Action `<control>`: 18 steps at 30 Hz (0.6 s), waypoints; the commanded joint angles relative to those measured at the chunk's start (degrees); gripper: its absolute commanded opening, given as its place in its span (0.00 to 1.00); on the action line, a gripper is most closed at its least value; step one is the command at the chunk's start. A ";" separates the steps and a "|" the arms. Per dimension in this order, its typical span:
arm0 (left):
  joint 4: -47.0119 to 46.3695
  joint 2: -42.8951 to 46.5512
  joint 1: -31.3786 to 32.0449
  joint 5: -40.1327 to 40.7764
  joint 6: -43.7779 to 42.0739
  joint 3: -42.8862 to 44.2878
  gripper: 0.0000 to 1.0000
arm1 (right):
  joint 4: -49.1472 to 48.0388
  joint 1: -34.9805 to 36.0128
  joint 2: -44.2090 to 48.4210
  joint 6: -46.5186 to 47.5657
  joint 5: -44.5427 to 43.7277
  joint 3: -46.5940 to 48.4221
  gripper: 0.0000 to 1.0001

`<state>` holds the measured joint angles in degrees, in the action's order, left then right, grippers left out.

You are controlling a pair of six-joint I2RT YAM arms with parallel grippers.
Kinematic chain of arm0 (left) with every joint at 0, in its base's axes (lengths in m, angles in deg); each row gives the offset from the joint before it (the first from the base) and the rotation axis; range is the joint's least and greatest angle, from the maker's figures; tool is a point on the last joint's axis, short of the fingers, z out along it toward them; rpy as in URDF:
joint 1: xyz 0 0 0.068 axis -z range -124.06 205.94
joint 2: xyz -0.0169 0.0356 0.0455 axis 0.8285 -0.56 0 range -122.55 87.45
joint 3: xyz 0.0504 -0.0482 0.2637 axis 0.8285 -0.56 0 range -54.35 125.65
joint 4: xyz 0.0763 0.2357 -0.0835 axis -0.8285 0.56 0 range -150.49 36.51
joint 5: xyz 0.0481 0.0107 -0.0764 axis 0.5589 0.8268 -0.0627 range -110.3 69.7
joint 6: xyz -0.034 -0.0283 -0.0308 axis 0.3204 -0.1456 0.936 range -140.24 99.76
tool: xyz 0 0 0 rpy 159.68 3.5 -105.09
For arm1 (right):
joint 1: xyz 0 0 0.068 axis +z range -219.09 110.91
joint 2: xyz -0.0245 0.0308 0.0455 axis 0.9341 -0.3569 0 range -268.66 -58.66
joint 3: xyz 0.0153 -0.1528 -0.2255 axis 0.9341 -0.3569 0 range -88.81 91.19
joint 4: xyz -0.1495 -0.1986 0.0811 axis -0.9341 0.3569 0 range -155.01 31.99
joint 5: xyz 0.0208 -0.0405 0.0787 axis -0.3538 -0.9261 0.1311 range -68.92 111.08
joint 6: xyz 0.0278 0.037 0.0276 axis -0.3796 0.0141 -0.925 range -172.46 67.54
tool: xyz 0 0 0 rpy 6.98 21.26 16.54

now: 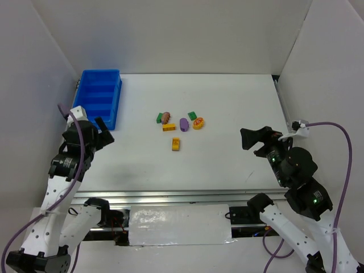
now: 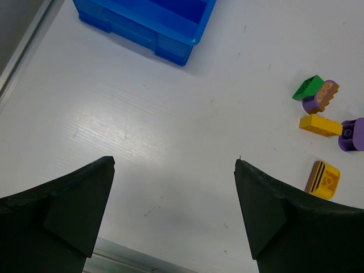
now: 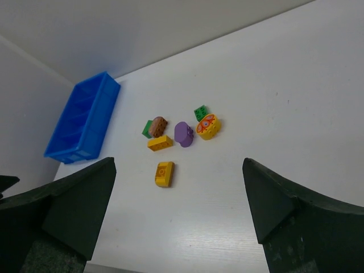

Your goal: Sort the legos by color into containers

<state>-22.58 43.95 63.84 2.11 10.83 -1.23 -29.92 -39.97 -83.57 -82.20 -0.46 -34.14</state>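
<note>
Located blue bin (image 1: 116, 108) at far-left corner of counter (image 1: 239, 102), long side running away from the arms, split by ridges into four narrow compartments. Counted seven legos, all loose on mid-counter and well apart from the bin. Noted green block (image 1: 160, 118) touching pinkish-brown lump (image 1: 166, 116) at left of cluster, with orange-yellow block (image 1: 169, 127) just beside them on the near side. Noted purple oval (image 1: 183, 123) in the middle, then second green block (image 1: 192, 115) and yellow-and-red round piece (image 1: 198, 123) close together at right. Found second orange-yellow block (image 1: 176, 144) alone, nearer the arms. Logged left claw (image 2: 173, 161) spread wide, pinching nothing, above bare counter just off the bin's near end. Logged right claw (image 3: 178, 161) likewise spread wide, pinching nothing, over right side of counter, facing the cluster from well apart.
</note>
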 commanded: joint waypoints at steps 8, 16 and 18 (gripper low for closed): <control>-0.11 -6.50 -0.34 -4.65 2.15 4.00 1.00 | -3.54 0.41 -5.06 3.19 14.32 -1.33 1.00; -4.86 -20.08 23.98 3.59 14.96 3.83 0.99 | -2.57 0.41 -11.21 2.14 17.23 -2.20 1.00; -5.22 -25.99 29.09 5.18 16.03 5.76 1.00 | -2.40 0.41 -12.18 2.05 17.67 -2.03 1.00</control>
<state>-24.74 24.30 87.60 3.40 21.41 2.40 -30.99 -39.97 -94.83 -80.69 14.82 -36.04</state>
